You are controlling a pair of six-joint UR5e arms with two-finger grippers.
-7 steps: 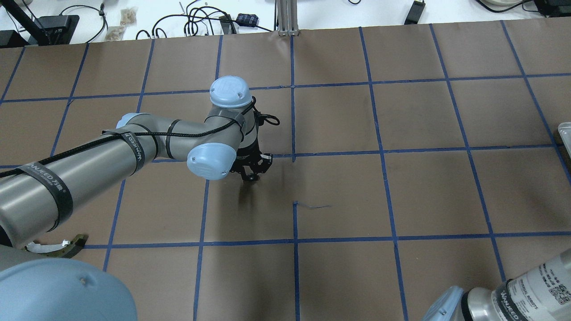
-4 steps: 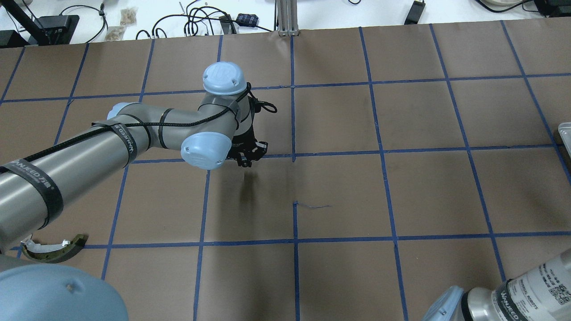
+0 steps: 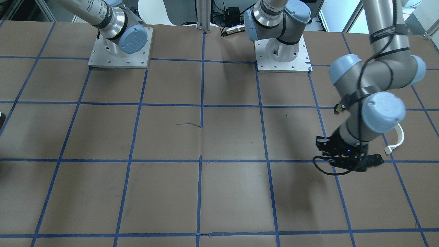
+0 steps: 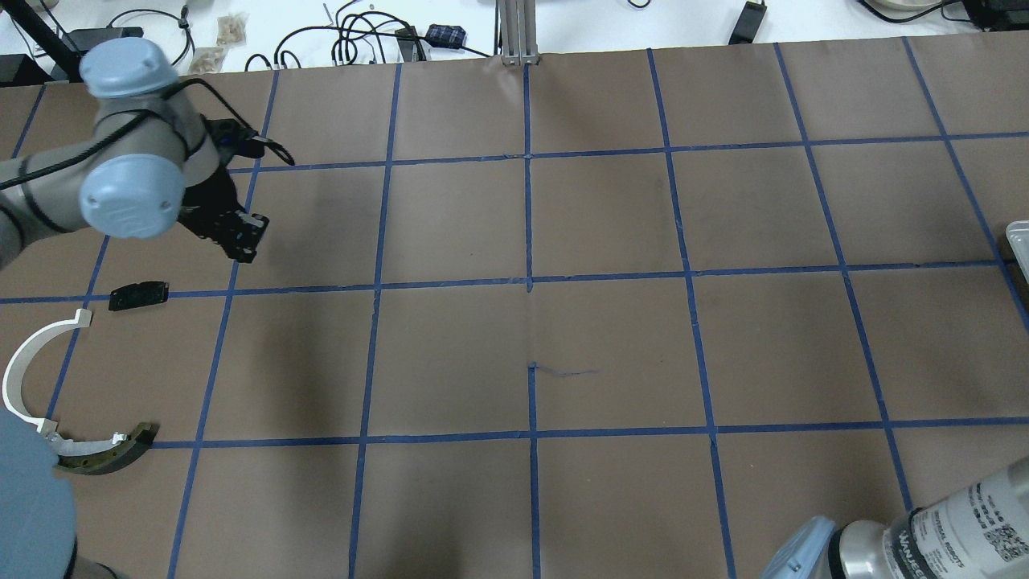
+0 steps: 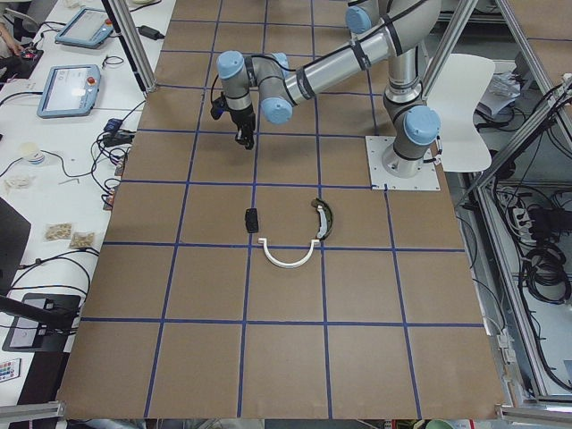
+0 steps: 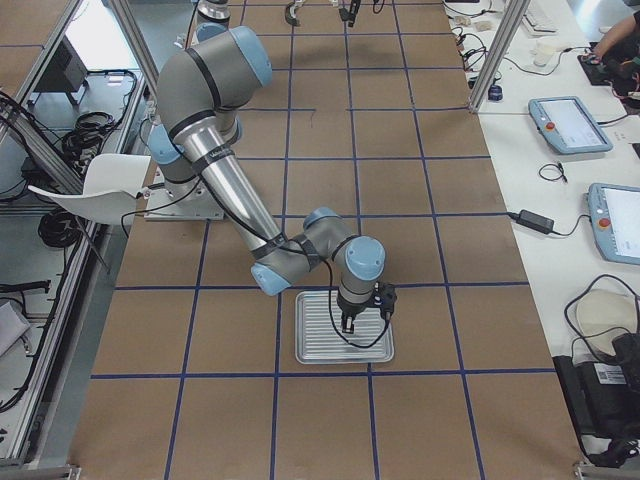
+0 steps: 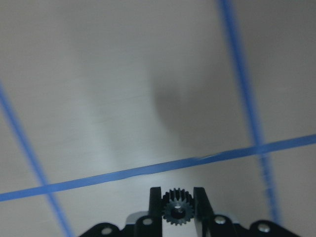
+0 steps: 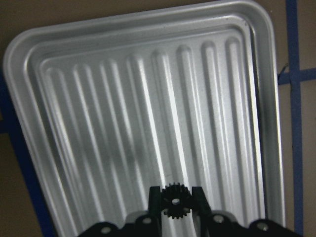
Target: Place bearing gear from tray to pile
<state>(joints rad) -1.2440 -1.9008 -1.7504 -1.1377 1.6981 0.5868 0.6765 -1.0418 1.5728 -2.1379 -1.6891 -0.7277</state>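
Observation:
My left gripper (image 4: 243,244) is shut on a small black bearing gear (image 7: 177,209) and holds it above the brown table; it also shows in the front view (image 3: 372,161). The pile lies to its near left: a flat black plate (image 4: 138,295), a thin white arc strip (image 4: 28,362) and an olive-and-white curved piece (image 4: 108,457). My right gripper (image 8: 175,197) is shut on another small black gear (image 8: 174,204) just above the ribbed metal tray (image 8: 98,123), which shows no other parts.
The tray (image 6: 315,345) sits at the table's right end, with only its corner (image 4: 1019,240) in the overhead view. Blue tape lines grid the brown table. Cables and small devices lie past the far edge (image 4: 362,40).
My left arm has swung from the table's middle far to the left and slightly away, toward the pile. The black plate and white arc strip are now uncovered.

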